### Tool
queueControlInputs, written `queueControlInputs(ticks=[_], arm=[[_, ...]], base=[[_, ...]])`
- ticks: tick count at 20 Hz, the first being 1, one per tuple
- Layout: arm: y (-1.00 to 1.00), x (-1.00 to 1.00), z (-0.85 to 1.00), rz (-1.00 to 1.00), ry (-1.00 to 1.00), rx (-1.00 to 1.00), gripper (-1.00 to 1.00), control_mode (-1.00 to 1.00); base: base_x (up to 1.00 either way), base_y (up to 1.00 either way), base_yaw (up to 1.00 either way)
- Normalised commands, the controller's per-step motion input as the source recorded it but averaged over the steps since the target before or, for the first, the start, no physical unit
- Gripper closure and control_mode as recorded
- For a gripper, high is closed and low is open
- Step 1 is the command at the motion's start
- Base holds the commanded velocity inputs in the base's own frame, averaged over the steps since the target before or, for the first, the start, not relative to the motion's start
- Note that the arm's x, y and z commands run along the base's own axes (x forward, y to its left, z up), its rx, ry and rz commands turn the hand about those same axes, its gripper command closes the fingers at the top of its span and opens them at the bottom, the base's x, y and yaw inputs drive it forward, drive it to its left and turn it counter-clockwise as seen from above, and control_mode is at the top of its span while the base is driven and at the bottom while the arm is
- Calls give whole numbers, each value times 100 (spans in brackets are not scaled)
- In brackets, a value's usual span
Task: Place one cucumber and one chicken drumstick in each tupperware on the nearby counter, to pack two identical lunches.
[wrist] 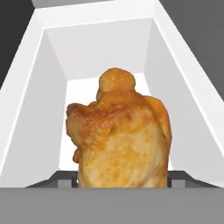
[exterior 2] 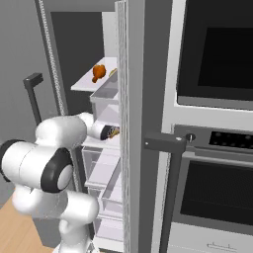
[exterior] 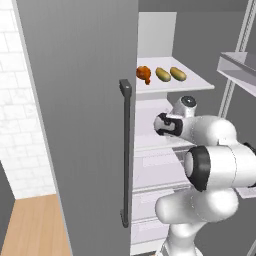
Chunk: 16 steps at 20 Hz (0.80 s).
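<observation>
Orange-brown chicken drumstick [wrist: 122,140] sits centre frame in the hand view, pinched between the dark two-finger gripper [wrist: 122,178] inside a white fridge compartment [wrist: 39,109]; a second drumstick [exterior: 144,74] and two yellow-green cucumbers [exterior: 170,74] lie upper centre.

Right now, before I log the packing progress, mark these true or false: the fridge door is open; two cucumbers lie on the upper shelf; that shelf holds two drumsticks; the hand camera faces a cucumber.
1. The fridge door is open. True.
2. Two cucumbers lie on the upper shelf. True.
3. That shelf holds two drumsticks. False: just one drumstick lies there, beside the cucumbers.
4. The hand camera faces a cucumber. False: it faces a second drumstick, close up inside a white bin.
</observation>
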Motion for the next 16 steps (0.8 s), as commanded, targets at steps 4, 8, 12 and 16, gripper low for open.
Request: queueControlInputs(ticks=[4, 8, 12, 16], arm=[[7, -100, 99, 3, 0, 0, 100, -100], [13, -97, 93, 0, 0, 0, 100, -100], [23, -77, 97, 0, 0, -5, 100, -100], [14, -69, 91, 0, 0, -4, 100, -100]], base=[[0, 0, 0], [0, 0, 0], [0, 0, 0], [0, 0, 0]])
